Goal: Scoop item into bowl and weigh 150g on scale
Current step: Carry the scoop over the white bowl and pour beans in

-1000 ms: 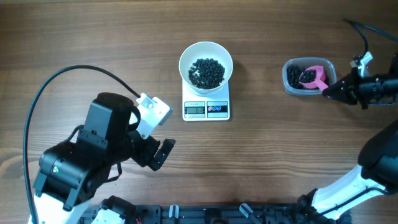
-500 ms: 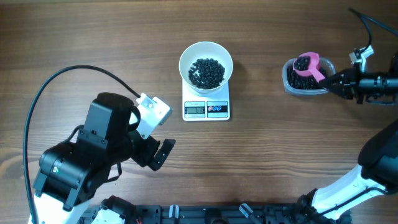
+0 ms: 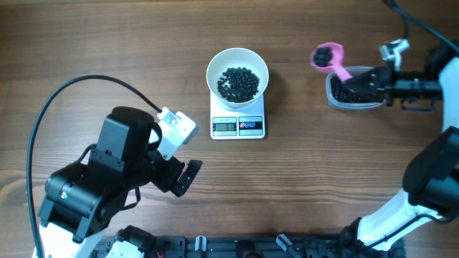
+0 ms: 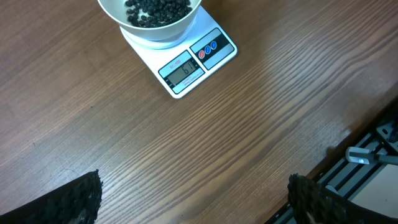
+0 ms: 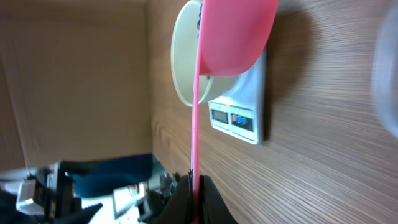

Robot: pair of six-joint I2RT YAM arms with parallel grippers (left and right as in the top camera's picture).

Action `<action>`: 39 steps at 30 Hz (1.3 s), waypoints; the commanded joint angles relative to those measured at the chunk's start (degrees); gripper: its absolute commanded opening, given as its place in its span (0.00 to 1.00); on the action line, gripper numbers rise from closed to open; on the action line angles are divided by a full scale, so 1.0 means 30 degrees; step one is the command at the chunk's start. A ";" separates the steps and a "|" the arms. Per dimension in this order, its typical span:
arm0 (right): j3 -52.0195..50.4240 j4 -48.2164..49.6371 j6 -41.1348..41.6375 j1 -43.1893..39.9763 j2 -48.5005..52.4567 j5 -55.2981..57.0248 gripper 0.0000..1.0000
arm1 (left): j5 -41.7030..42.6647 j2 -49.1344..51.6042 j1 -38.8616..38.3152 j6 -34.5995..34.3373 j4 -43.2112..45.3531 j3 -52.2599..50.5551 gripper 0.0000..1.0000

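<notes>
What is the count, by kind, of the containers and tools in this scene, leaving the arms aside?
white bowl: 1
scale: 1
clear tub: 1
pink scoop: 1
Total: 4

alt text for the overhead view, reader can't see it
The right fingers hold a pink scoop of black beans beside the clear tub; a white bowl of beans sits on the scale. The left fingers are open.

Left arm folded, right arm outstretched
Left gripper (image 4: 196, 204) jaws gape wide; right gripper (image 5: 196, 196) jaws pinch the scoop (image 3: 328, 56) handle.
</notes>
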 commanded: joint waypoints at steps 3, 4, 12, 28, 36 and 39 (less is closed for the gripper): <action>0.0168 0.1362 0.0495 0.2637 -0.1275 -0.1137 0.05 | -0.0044 -0.0102 0.0102 0.0226 0.0066 0.0197 1.00; 0.0168 0.1800 0.0911 0.3053 -0.1319 -0.1056 0.05 | -0.0044 -0.0102 0.0102 0.0226 0.0058 0.0197 1.00; 0.0168 0.5078 0.2557 0.6324 -0.1494 0.1443 0.05 | -0.0044 -0.0102 0.0102 0.0226 0.0066 0.0197 1.00; 0.0168 0.9690 0.3381 1.2407 -0.2812 1.4426 0.05 | -0.0044 -0.0102 0.0102 0.0226 0.0066 0.0197 1.00; 0.0168 1.0120 0.3322 1.5154 -0.2863 2.0589 0.04 | -0.0044 -0.0102 0.0102 0.0226 0.0058 0.0197 1.00; 0.0168 1.0134 0.3322 1.5817 -0.2863 2.2097 0.05 | -0.0044 -0.0102 0.0102 0.0226 0.0058 0.0197 1.00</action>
